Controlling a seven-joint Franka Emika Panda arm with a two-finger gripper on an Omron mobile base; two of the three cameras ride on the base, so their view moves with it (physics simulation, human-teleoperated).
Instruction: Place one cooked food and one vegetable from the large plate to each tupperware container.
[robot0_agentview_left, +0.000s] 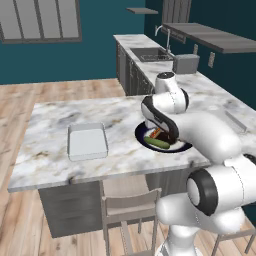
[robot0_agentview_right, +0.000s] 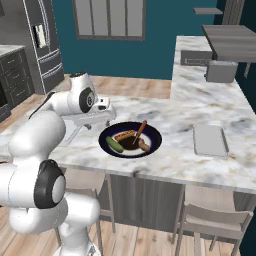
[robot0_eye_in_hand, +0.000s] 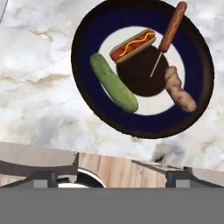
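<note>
Our gripper (robot0_agentview_right: 102, 114) hangs empty, jaws apart; ahead lies the plate (robot0_eye_in_hand: 87, 30), so next we descend onto the hot dog (robot0_eye_in_hand: 132, 44).

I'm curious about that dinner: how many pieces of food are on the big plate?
4 on the large plate: cucumber left, hot dog centre, corn dog top right, ginger root right.
</note>
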